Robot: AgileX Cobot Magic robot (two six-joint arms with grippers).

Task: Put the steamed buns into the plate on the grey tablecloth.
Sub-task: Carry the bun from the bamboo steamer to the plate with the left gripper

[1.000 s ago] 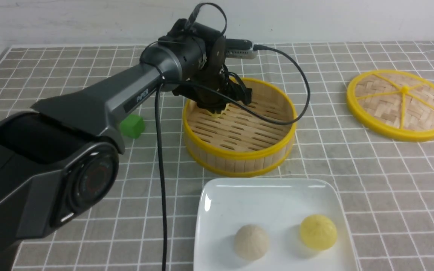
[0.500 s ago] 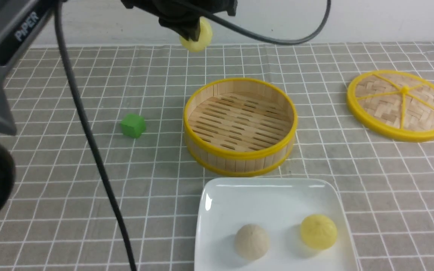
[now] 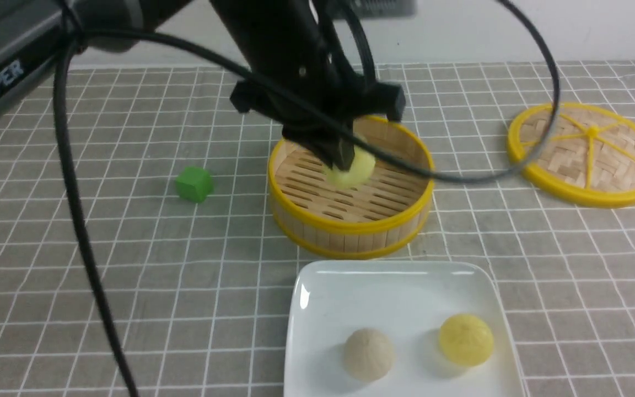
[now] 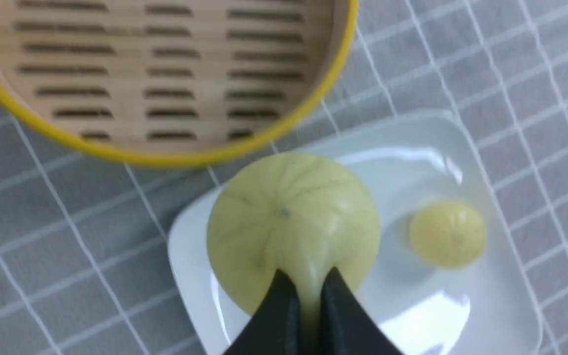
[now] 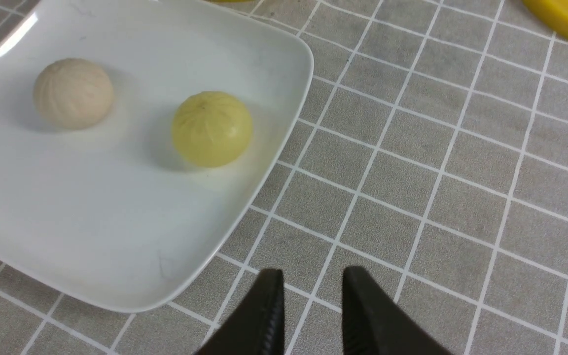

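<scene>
One yellow bun [image 4: 294, 212] sits pinched edgewise in the left hand [image 4: 307, 281].

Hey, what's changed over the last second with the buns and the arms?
The left gripper, shut on the held yellow bun, lifted it out of the steamer and carried it toward the plate. The beige bun, other yellow bun, green cube and lid stayed put.
</scene>
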